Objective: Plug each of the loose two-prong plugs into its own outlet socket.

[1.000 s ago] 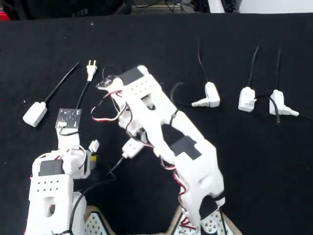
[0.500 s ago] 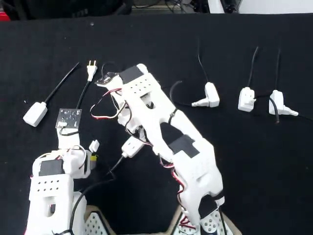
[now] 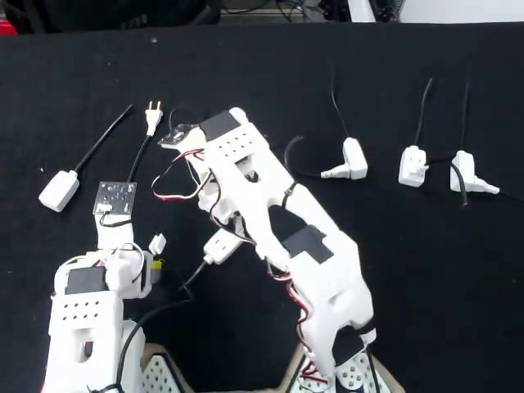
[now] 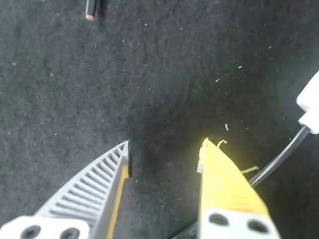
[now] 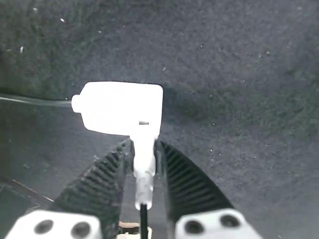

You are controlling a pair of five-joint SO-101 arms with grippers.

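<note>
Scanning from the left, we see a white socket block (image 3: 57,190) with its cord, then the left claw (image 4: 164,147) partly open above bare cloth. A loose two-prong plug (image 3: 153,117) lies farther back, near the right arm (image 3: 270,221), which slants across the middle and covers part of another white block (image 3: 221,244). The right claw (image 5: 144,147) pinches a white plug neck (image 5: 144,169) touching a socket (image 5: 122,107). A row of three white pieces (image 3: 413,166) sits far right on the black bench (image 3: 409,82); cables (image 3: 286,10) lie behind it.
</note>
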